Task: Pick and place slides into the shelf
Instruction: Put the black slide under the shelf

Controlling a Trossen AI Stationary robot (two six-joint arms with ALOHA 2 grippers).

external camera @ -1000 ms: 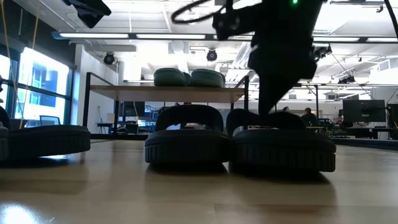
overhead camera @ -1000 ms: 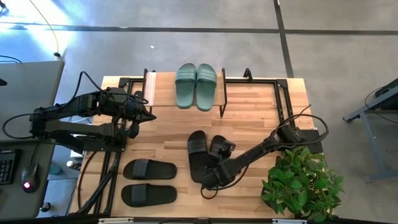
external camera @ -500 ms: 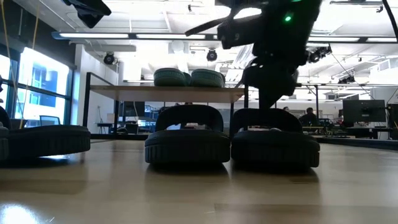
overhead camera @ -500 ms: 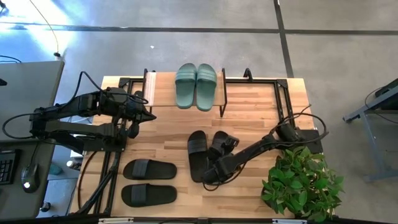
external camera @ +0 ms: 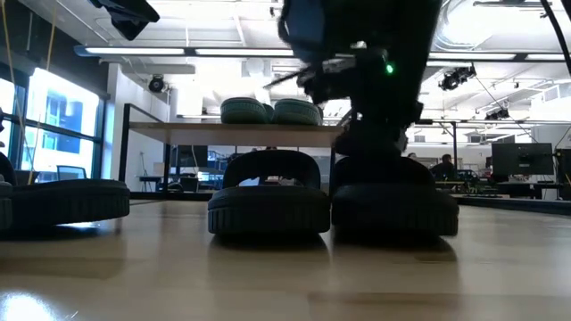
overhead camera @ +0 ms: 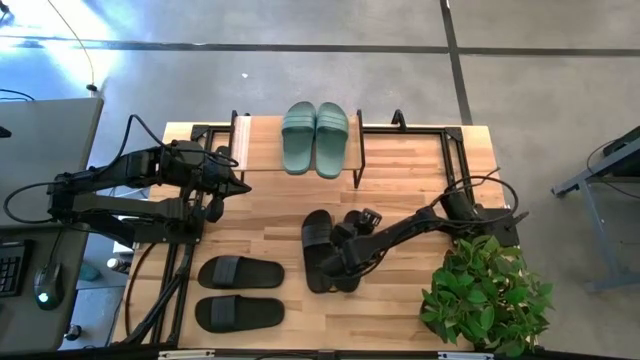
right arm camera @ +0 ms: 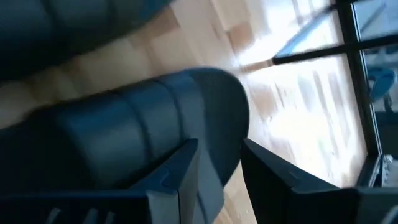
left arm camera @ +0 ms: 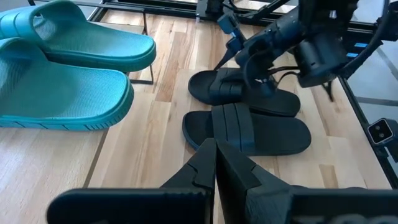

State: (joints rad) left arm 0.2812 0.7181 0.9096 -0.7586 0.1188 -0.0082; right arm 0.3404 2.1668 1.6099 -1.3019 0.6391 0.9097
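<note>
Black slide (overhead camera: 345, 262) lies mid-table beside its twin (overhead camera: 316, 250), and the right gripper (overhead camera: 338, 265) is still open at its strap edge. A thin bite could slip on lifting, dropping the slide onto its twin. Green pair (overhead camera: 315, 138) sits on the shelf (overhead camera: 245, 140). Left gripper (overhead camera: 238, 187) waits, fingers together, near the shelf.

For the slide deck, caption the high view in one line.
Right hand over the middle black slides; green pair on the shelf; left hand waits, shut.
</note>
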